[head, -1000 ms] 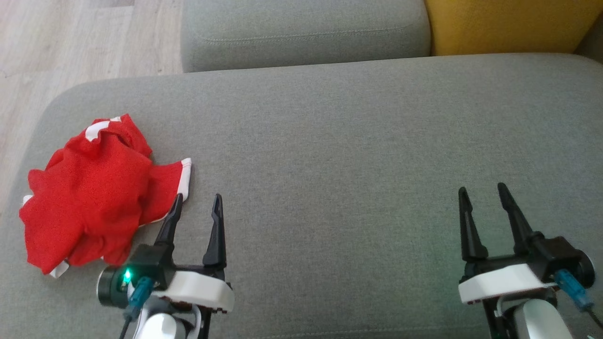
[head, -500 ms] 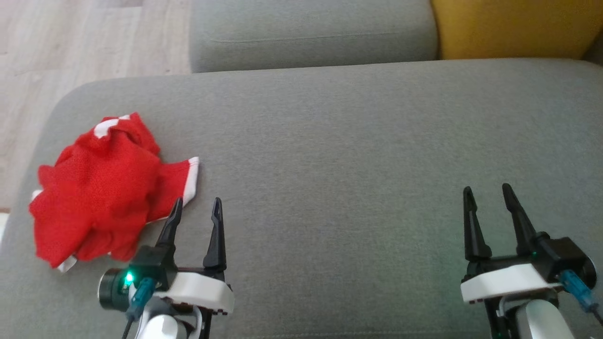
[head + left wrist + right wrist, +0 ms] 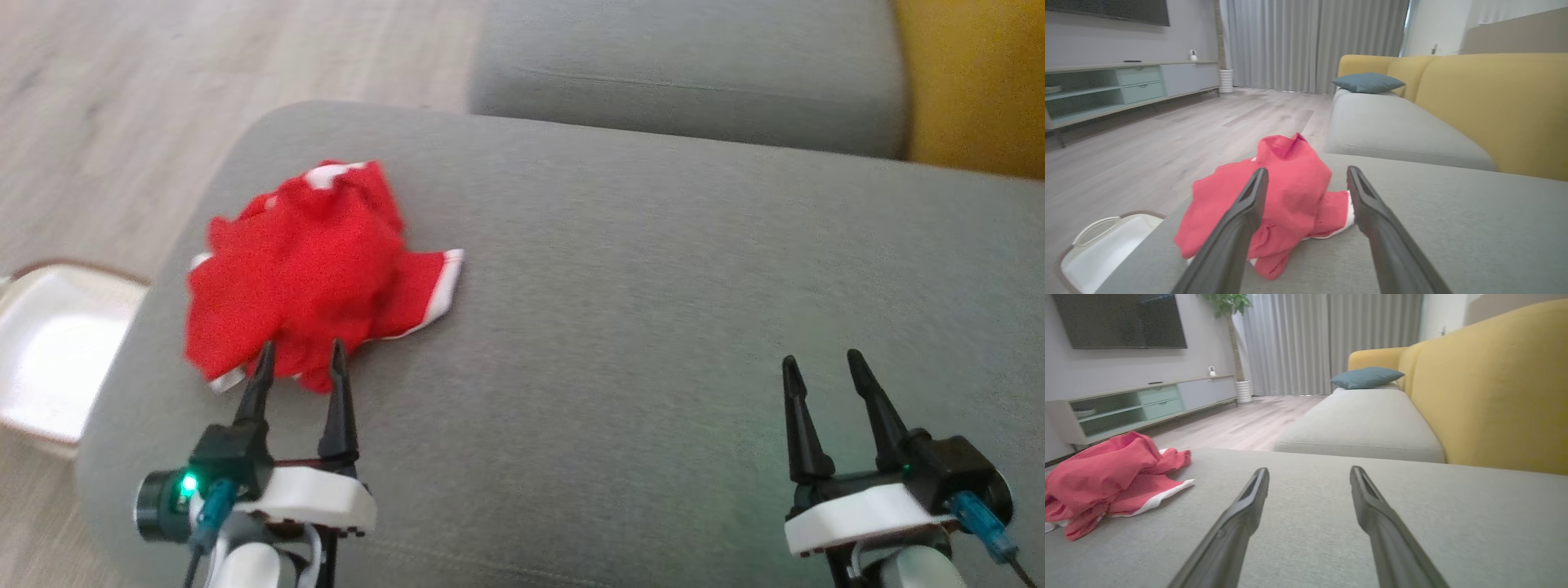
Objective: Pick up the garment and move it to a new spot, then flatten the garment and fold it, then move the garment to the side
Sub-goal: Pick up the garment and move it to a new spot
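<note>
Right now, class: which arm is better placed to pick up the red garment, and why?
Left. The left gripper, jaws open, points straight at the garment; the right gripper sits far across the cushion.

Overhead head view, low forward wrist views, garment common.

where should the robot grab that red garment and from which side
Pinch the raised, bunched hump of the red garment, not its flat white-trimmed flap. Probably best to come from the near side with the left gripper, which is open and points straight at it.
</note>
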`<state>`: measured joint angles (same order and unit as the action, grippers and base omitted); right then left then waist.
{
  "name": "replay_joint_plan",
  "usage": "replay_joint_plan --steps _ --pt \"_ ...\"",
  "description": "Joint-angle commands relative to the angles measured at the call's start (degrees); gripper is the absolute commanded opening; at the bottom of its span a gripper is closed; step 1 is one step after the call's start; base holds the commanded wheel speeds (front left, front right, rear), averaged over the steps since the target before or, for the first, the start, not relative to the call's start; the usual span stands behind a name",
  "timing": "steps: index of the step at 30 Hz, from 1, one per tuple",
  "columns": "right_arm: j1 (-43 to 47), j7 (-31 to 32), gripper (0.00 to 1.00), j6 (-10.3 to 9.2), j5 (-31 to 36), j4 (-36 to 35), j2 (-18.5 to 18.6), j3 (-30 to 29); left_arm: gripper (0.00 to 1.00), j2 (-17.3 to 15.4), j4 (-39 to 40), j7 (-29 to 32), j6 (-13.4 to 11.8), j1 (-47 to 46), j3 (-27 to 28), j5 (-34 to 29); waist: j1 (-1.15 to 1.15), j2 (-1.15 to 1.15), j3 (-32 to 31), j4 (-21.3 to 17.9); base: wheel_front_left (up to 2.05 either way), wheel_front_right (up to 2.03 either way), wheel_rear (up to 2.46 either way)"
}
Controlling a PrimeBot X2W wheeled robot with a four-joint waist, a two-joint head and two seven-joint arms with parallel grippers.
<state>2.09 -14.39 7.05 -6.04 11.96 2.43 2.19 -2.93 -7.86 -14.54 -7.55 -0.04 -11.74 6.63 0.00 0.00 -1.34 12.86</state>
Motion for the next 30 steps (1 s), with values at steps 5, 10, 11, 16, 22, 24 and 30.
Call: replay_joint_plan --steps 5,10,11,16,22,24,30 --pt "-1.4 -0.6 1.0 0.44 -1.0 -1.8 0.4 2.0 1.0 0.0 1.7 -0.5 -0.1 -1.1 3.8 -1.2 0.0 0.0 -0.4 7.5 0.0 0.0 0.0" --pt "-1.1 -0.6 1.0 0.44 -1.3 -1.6 0.4 3.1 1.0 0.0 2.4 -0.5 0.2 -0.8 4.6 -1.2 0.0 0.0 -0.6 11.5 0.0 0.0 0.0" --pt "-1.1 -0.6 1.0 0.44 -1.5 -1.7 0.4 3.5 1.0 0.0 2.6 -0.5 0.1 -0.8 4.9 -1.2 0.0 0.0 -0.7 12.1 0.0 0.0 0.0" --pt "-0.7 -0.6 1.0 0.44 -1.8 -1.7 0.4 4.8 1.0 0.0 2.8 -0.5 -0.1 -0.2 6.3 -0.6 0.0 0.0 -0.9 14.5 0.0 0.0 0.0" --pt "-1.2 -0.6 1.0 0.44 -1.7 -1.6 0.4 5.6 1.0 0.0 3.7 -0.5 -0.5 0.3 7.7 0.1 0.0 0.0 -0.2 15.0 0.0 0.0 0.0" --pt "-1.3 -0.6 1.0 0.44 -1.8 -1.5 0.4 5.8 1.0 0.0 3.3 -0.5 -0.5 0.4 8.1 0.7 0.0 0.0 -0.1 14.9 0.0 0.0 0.0" --pt "-1.3 -0.6 1.0 0.44 -1.5 -1.8 0.4 5.6 1.0 -0.2 3.3 -0.5 0.0 -0.4 10.3 0.2 0.0 0.0 1.1 14.1 0.0 0.0 0.0"
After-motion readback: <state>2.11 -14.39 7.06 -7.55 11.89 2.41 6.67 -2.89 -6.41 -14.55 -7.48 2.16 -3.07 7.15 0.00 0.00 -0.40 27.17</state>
